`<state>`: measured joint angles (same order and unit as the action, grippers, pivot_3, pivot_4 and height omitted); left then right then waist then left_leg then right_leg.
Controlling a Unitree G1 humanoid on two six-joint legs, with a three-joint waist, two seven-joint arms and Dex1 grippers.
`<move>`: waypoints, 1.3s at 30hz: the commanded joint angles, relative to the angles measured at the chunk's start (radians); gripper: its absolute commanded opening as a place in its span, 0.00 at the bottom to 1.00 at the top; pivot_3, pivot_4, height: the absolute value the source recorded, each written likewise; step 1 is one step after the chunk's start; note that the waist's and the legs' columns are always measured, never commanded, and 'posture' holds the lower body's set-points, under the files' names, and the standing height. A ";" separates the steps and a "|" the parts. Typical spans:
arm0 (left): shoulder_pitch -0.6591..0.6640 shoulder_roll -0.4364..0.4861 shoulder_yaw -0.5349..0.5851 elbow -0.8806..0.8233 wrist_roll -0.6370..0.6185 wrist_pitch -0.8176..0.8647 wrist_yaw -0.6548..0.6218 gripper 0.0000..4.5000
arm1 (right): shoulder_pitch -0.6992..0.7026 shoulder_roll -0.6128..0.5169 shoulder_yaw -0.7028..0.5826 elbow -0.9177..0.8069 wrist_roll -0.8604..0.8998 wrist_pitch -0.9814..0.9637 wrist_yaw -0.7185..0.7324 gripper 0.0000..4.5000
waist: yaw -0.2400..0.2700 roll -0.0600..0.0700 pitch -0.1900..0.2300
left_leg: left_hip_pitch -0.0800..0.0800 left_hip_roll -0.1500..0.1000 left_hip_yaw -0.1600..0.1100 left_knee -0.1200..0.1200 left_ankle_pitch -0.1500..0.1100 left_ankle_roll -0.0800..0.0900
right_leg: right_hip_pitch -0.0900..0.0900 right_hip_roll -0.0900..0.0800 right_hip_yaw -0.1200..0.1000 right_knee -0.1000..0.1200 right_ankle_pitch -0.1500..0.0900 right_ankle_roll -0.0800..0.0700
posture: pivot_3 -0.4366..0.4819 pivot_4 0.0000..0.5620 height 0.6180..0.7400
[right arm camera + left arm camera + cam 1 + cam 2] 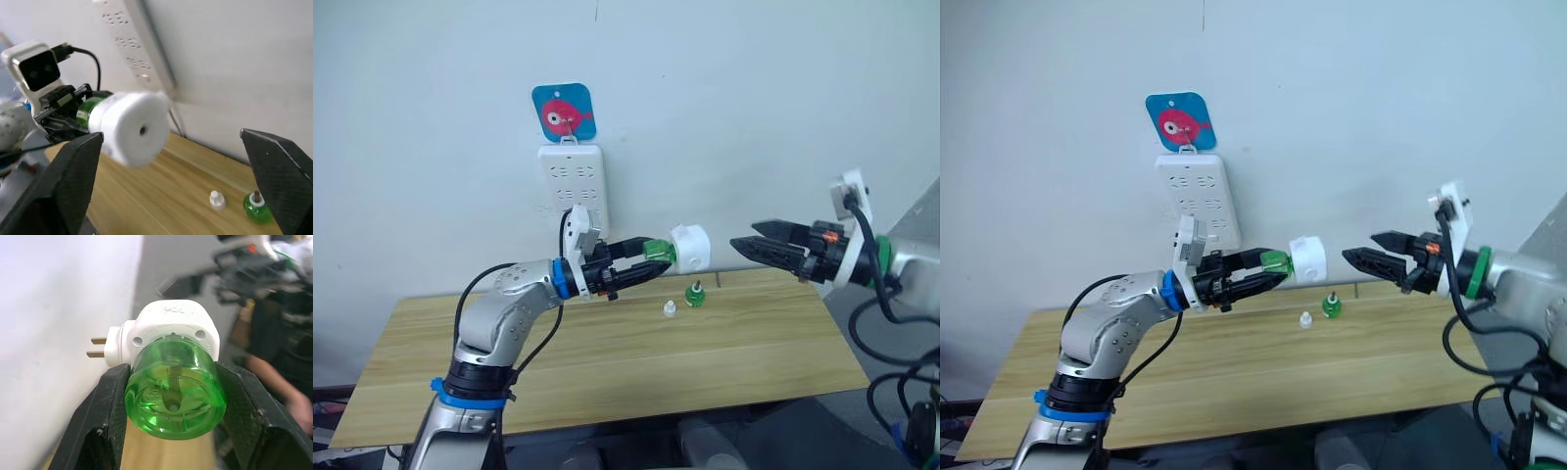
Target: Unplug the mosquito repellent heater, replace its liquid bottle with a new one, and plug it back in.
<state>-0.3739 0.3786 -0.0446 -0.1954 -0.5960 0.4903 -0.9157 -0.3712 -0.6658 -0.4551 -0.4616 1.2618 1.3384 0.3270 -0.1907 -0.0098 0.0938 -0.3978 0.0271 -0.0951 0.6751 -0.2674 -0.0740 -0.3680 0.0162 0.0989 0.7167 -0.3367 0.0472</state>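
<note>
My left gripper (646, 257) is shut on a green liquid bottle (173, 391) that sits in the white mosquito repellent heater (690, 248). It holds both in the air above the table, the heater pointing right and its two prongs (98, 346) bare. My right gripper (744, 237) stands open a short way right of the heater, its fingers pointing at it without touching. In the right wrist view the heater (134, 127) lies between the two wide-apart fingers (73, 166). Another green bottle (694, 294) with a bare wick stands on the table beside a small white cap (671, 309).
A tall white power strip (573, 186) hangs on the wall under a blue fish hook (564, 111), behind my left gripper. The wooden table (607, 362) stands against that wall, its right edge below my right arm.
</note>
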 commanded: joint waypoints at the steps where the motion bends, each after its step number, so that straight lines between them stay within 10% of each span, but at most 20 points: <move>1: 0.017 -0.044 -0.005 -0.054 0.056 -0.114 0.052 0.52 | 0.112 0.077 -0.037 -0.093 0.155 -0.071 -0.214 1.00 | -0.002 0.001 -0.001 | 0.000 0.000 0.001 0.000 0.000 0.000 | 0.000 0.000 0.001 0.000 0.000 0.000 | 0.25 0.04 1.00; 14: 0.050 -0.119 -0.037 -0.061 0.147 -0.278 0.125 0.52 | 0.170 0.316 0.265 -0.186 0.491 -0.525 -0.811 1.00 | -0.007 0.005 -0.005 | 0.001 0.000 0.008 0.001 0.001 0.002 | 0.000 0.001 0.009 -0.001 0.000 0.009 | 0.25 0.04 1.00; 39: 0.064 -0.163 -0.064 -0.056 0.182 -0.344 0.183 0.52 | 0.033 0.421 0.418 -0.063 0.370 -0.730 -0.757 0.91 | -0.007 0.007 -0.012 | 0.002 0.000 0.013 0.000 0.001 0.002 | -0.002 0.007 0.021 -0.002 0.000 0.009 | 0.27 0.01 1.00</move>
<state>-0.3066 0.2157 -0.1067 -0.2246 -0.4148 0.1668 -0.7314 -0.3067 -0.2529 -0.0330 -0.5040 1.6304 0.6223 -0.4376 -0.1974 -0.0026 0.0820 -0.3963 0.0276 -0.0820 0.6754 -0.2665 -0.0722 -0.3700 0.0228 0.1203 0.7147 -0.3363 0.0564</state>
